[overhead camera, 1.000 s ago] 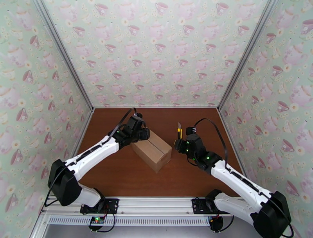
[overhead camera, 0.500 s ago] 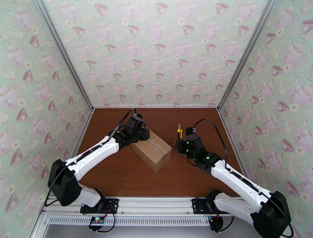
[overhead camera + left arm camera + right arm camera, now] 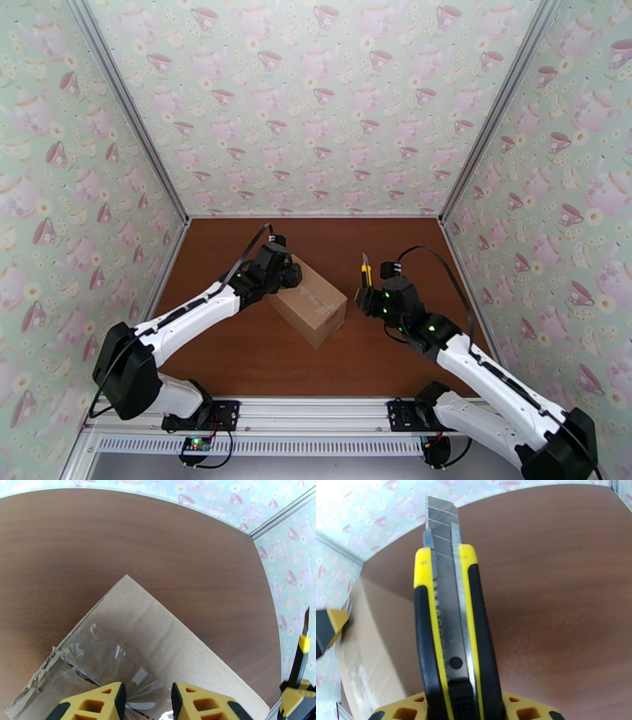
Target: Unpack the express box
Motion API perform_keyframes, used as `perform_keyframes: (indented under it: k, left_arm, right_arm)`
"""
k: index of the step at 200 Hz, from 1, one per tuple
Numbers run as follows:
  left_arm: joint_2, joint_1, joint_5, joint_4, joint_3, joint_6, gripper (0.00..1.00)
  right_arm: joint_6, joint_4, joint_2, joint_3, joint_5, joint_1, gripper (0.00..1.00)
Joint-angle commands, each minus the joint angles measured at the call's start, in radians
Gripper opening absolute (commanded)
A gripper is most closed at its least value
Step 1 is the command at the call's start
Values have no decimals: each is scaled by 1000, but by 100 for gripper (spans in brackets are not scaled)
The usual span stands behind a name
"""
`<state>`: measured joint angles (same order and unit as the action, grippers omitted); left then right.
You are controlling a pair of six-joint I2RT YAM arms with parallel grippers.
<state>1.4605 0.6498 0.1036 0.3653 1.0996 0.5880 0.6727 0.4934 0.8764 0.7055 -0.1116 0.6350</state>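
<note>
Right gripper [image 3: 365, 294] clamped on utility knife [image 3: 450, 618]; left gripper [image 3: 148, 701] narrow, empty, over express box [image 3: 312, 304] mid-frame; likely light, stiff cardboard, so brace top beside seam.

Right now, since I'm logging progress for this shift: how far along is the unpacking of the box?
Done: the right hand grips the yellow-and-black utility knife, blade extended, raised beside the small brown cardboard express box. In hand: the left hand sits open on the box's wrinkled clear tape, apparently steadying it. Left: the box is closed, so slitting the seam, opening it and emptying it all remain.
</note>
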Motion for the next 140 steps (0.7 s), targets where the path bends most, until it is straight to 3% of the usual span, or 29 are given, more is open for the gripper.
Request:
perform_keyframes:
  k: [1,48,140]
  left_arm:
    - [22,5,7,87,-56,30,39]
    - [17,5,31,85,-60,36,38]
    - [8,5,27,82,-21,30,38]
  right_arm:
    - [25,163,-79,0,0,51,0]
    - [77,347,-151,28,-46,192,0]
    - [154,495,-35,129,-230,487,0]
